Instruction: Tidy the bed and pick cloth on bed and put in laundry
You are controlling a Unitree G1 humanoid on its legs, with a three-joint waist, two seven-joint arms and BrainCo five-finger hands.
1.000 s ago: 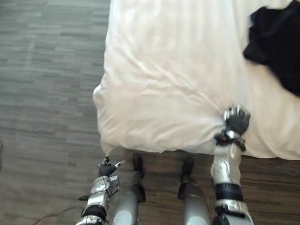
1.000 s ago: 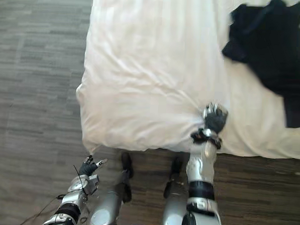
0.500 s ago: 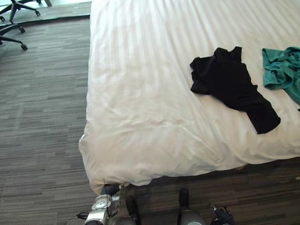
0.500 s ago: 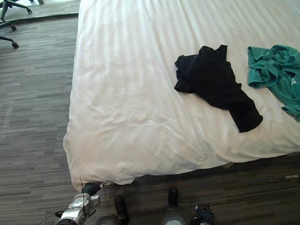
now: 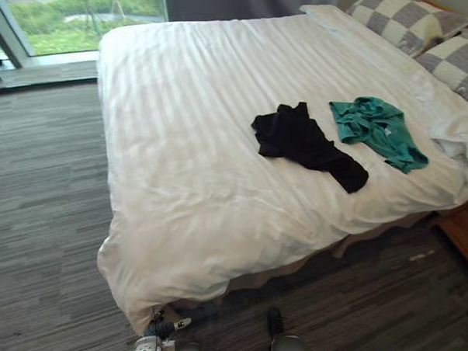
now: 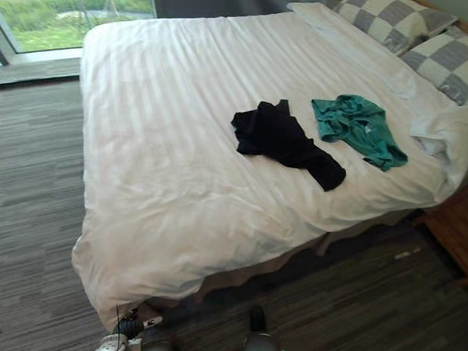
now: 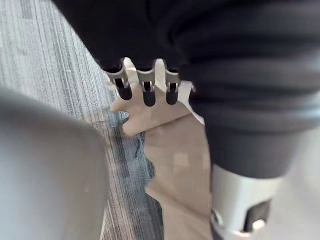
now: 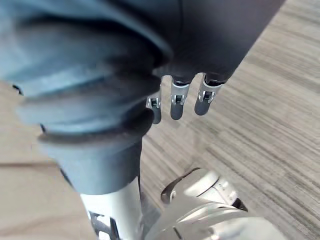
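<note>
There is one bed point(image 5: 188, 166), spread with a white striped cover, and two loose cloths lie on it. The black cloth point(image 5: 305, 140) is crumpled near the middle of the bed. The teal cloth point(image 5: 376, 129) lies just beside it toward the head end, with a narrow strip of cover between them, so the two are apart. Two grey-and-white checked pillows sit side by side at the head, one pillow point(image 5: 396, 18) farther off and the other pillow point(image 5: 460, 65) nearer the bed's edge. Below them a bunched fold of white bedding point(image 5: 457, 131) lies at that edge. One wooden cabinet point(image 5: 465, 228) stands against that side of the bed. A window point(image 5: 78, 13) with greenery behind it sits beyond the far corner, and grey striped floor point(image 5: 38, 213) runs round the bed. The left robot hand point(image 5: 162, 328) hangs low at the foot of the bed, just under the drooping corner of the cover. In its wrist view its fingers point(image 7: 145, 95) point down in a loose row, relaxed and holding nothing, with pale bed cloth point(image 7: 175, 165) past them. Whether they touch that cloth cannot be told. The right robot hand point(image 8: 177, 102) hangs over the bare floor, its fingers point(image 8: 205, 100) likewise slack and parted from one another, with nothing in them. Both cloths are well apart from either robot hand.
</note>
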